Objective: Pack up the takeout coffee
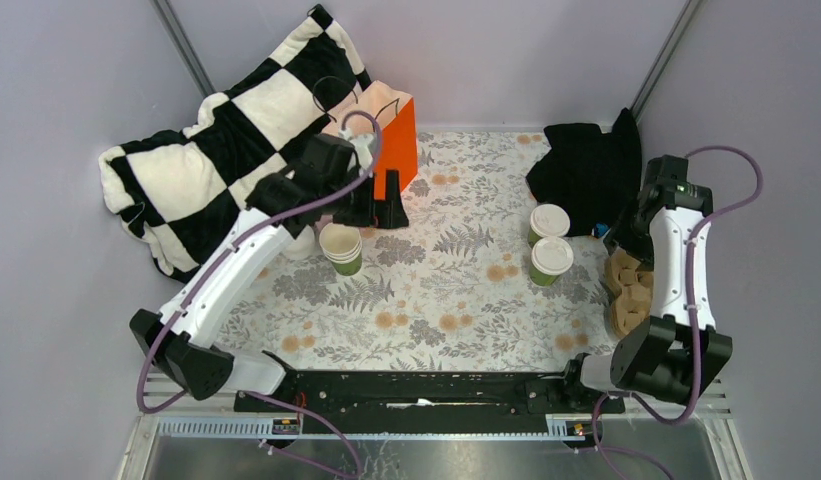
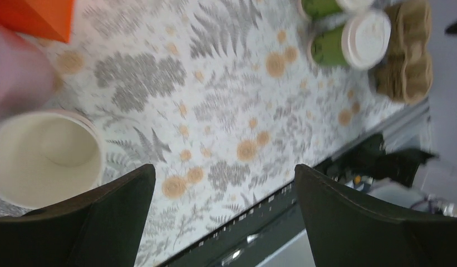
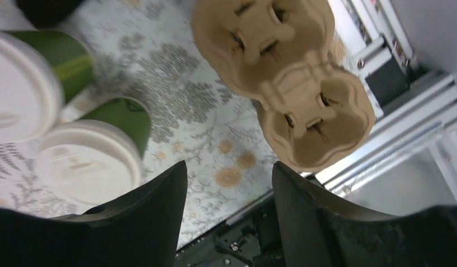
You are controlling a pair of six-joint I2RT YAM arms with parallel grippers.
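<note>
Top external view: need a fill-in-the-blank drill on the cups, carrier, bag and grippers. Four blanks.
1. The two green takeout cups each carry a ____ lid.
2. The number of cups sitting in the cardboard carrier is ____.
3. The paper bag near the left gripper is ____ in colour.
4. The left gripper and the right gripper are both ____, with nothing between their fingers.
Missing words: white; zero; orange; open.

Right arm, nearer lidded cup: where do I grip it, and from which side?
Take the nearer lidded cup by its green wall just under the white lid, right gripper level, coming from the near side. It stands upright and the lid overhangs, so a top grab would likely slip; the other lidded cup sits close behind, leaving only the near side and the left and right flanks free.
</note>
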